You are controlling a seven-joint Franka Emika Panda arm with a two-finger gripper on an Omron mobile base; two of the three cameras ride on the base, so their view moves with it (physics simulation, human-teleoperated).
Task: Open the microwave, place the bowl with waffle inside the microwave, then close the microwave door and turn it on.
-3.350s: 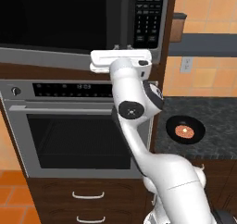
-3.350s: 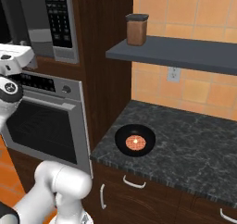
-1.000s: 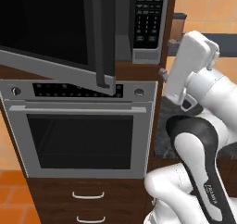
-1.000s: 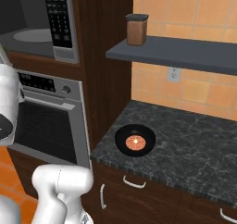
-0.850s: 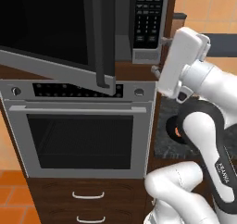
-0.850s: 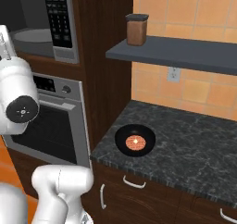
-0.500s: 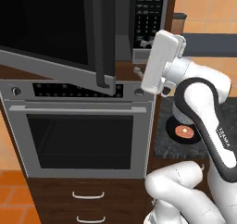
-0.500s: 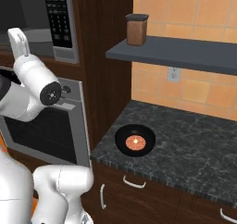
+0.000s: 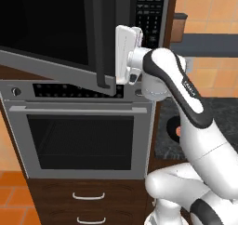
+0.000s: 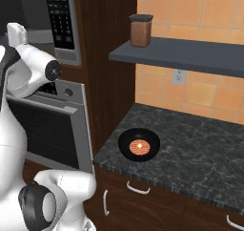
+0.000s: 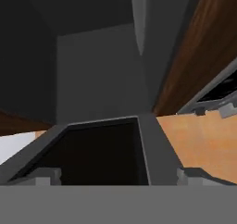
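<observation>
Door (image 9: 51, 31) swung open, standing out from microwave (image 9: 151, 15) over the oven (image 9: 79, 135). Gripper (image 9: 122, 56) up at door's free edge, just right of the handle (image 9: 103, 38); white hand flat against that edge. Finger spread: cannot tell, tips barely visible in hand view. Hand view looking past door (image 11: 106, 151) into dark cavity (image 11: 99, 75). Bowl (image 10: 139, 144) on counter (image 10: 200, 153) right of the oven cabinet, waffle (image 10: 139, 146) centred in it, well apart from arm. Jar (image 10: 141, 30) on shelf (image 10: 190, 53) above.
</observation>
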